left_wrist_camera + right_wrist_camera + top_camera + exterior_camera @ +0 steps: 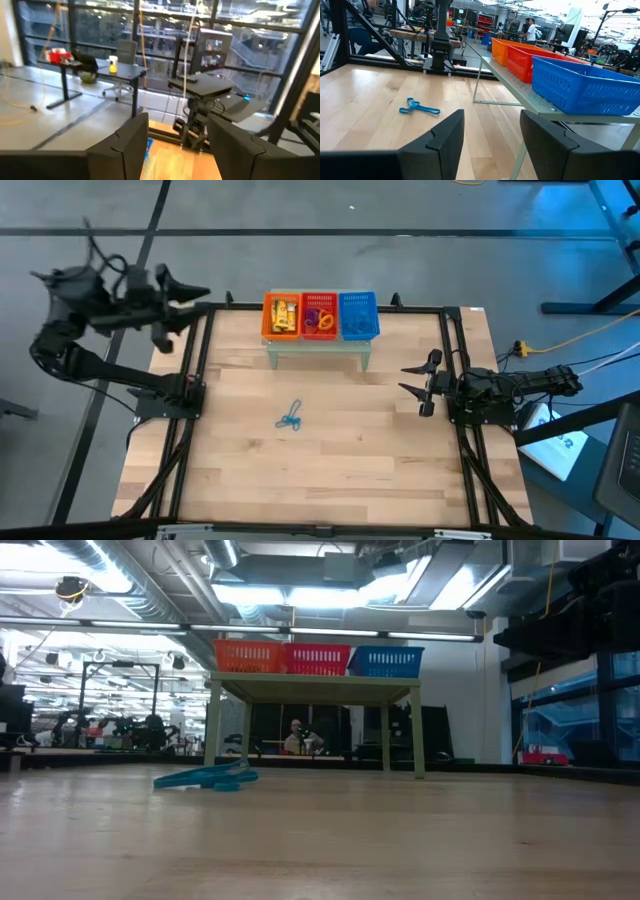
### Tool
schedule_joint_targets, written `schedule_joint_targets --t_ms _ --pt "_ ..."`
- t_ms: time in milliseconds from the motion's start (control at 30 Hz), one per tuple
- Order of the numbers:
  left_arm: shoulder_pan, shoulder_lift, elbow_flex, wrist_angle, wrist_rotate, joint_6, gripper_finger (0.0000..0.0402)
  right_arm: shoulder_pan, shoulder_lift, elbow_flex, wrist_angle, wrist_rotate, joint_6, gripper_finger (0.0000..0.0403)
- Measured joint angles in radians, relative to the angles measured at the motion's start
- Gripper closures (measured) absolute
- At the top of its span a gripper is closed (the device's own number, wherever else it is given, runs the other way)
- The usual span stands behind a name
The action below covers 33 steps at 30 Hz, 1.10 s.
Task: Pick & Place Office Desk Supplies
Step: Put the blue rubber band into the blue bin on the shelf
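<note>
A thin blue loop lies flat on the wooden table near its middle; it also shows in the low view and in the right wrist view. Yellow-orange blocks sit in the orange basket, and purple and orange loops in the red basket. My left gripper is open, raised beyond the table's far left corner, well above the baskets' height. My right gripper is open at the table's right edge, pointing left, well away from the blue loop.
Orange, red and blue mesh baskets stand in a row on a small pale shelf at the table's far edge. Dark arm-base rails run along both sides of the table. People show in the room behind.
</note>
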Motion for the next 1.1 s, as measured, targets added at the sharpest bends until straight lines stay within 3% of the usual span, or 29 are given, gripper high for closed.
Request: schedule_joint_targets --t_ms 167,333,500,800,1100 --pt "-0.028 -0.071 -0.225 0.100 -0.001 -0.032 0.0205 0.000 0.000 0.000 0.000 0.000 0.000 0.0208" --pt "-0.050 -0.181 -0.485 0.363 -0.004 -0.075 0.0206 0.000 0.000 0.000 0.000 0.000 0.000 0.0208" --pt "-0.059 -0.306 -0.673 0.403 -0.052 -0.086 0.0206 0.000 0.000 0.000 0.000 0.000 0.000 0.0208" --pt "-0.059 -0.500 -0.945 0.542 -0.072 -0.170 0.0206 0.000 0.000 0.000 0.000 0.000 0.002 0.0208" --pt "-0.059 -0.606 -1.100 0.610 -0.115 -0.191 0.0206 0.000 0.000 0.000 0.000 0.000 0.004 0.0208"
